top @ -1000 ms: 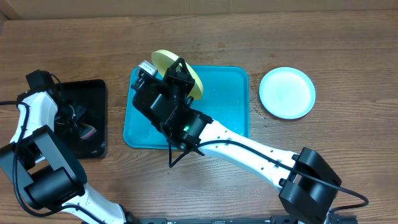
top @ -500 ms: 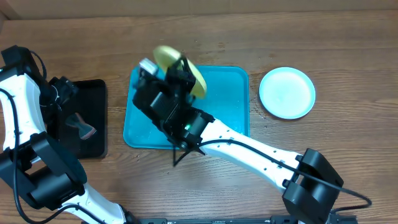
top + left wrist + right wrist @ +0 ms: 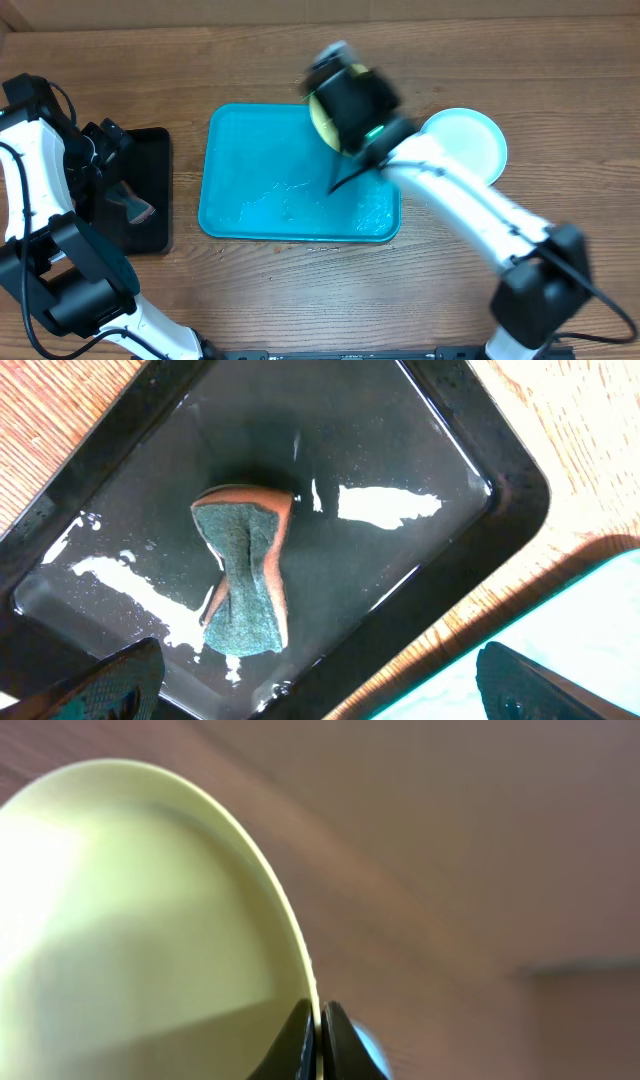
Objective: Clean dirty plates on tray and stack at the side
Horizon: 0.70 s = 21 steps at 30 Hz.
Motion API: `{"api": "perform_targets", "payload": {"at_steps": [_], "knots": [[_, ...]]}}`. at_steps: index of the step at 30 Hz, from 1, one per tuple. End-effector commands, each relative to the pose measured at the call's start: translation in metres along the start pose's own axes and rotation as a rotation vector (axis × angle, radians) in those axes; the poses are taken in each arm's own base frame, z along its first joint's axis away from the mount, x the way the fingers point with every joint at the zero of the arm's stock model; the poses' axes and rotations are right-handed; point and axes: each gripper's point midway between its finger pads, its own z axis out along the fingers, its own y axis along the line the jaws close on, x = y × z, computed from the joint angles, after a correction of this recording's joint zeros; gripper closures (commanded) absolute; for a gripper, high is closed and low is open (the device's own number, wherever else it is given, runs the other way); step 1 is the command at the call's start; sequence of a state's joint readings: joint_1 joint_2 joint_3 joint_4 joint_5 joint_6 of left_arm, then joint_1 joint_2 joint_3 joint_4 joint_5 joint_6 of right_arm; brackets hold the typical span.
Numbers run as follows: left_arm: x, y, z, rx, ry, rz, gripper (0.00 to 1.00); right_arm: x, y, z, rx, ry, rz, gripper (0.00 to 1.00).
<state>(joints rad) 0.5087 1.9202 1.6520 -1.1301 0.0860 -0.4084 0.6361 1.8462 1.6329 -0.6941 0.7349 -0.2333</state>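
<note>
My right gripper [image 3: 318, 1020] is shut on the rim of the yellow-green plate [image 3: 140, 920] and holds it on edge in the air. In the overhead view that plate [image 3: 322, 125] hangs over the far right corner of the turquoise tray [image 3: 290, 190], which is wet and carries no plates; the right gripper [image 3: 338, 100] is blurred. A pale plate [image 3: 462, 148] lies on the table right of the tray. My left gripper [image 3: 320, 700] stands open over a green-and-orange sponge [image 3: 243, 580] lying in the black tray [image 3: 480, 530], with nothing between its fingers.
The black tray [image 3: 150, 150] sits left of the turquoise tray and holds water and the sponge [image 3: 135, 208]. The left gripper [image 3: 105, 150] hovers over it. Bare wooden table [image 3: 480, 60] surrounds both trays.
The left gripper opened, let the sponge go into the black tray and rose. The right arm swung the yellow-green plate from over the tray's left side to its right, near the pale plate.
</note>
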Motion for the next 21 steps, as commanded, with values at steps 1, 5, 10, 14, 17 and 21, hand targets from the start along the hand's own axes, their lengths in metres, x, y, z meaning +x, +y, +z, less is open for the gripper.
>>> {"api": "perform_targets", "payload": {"at_steps": [1,5,10,14,17,21], "knots": [[0.001,-0.008,-0.003,0.046,0.012,0.013,0.00,0.009,-0.037,0.010,-0.345,0.045,0.435,0.96],[0.003,-0.013,-0.003,0.062,0.019,0.017,0.00,0.094,-0.080,0.047,-0.547,0.288,0.670,0.96],[0.004,-0.015,-0.003,0.063,0.020,0.023,0.00,0.180,-0.119,0.067,-0.539,0.467,0.870,0.96],[0.005,-0.017,-0.003,0.064,0.020,0.029,0.00,0.235,-0.130,0.076,-0.494,0.561,0.968,0.96],[0.006,-0.021,-0.002,0.066,0.019,0.038,0.00,0.262,-0.123,0.083,-0.485,0.593,1.005,0.96],[0.007,-0.023,-0.002,0.067,0.021,0.044,0.00,0.272,-0.113,0.087,-0.489,0.604,1.005,0.73]]}}
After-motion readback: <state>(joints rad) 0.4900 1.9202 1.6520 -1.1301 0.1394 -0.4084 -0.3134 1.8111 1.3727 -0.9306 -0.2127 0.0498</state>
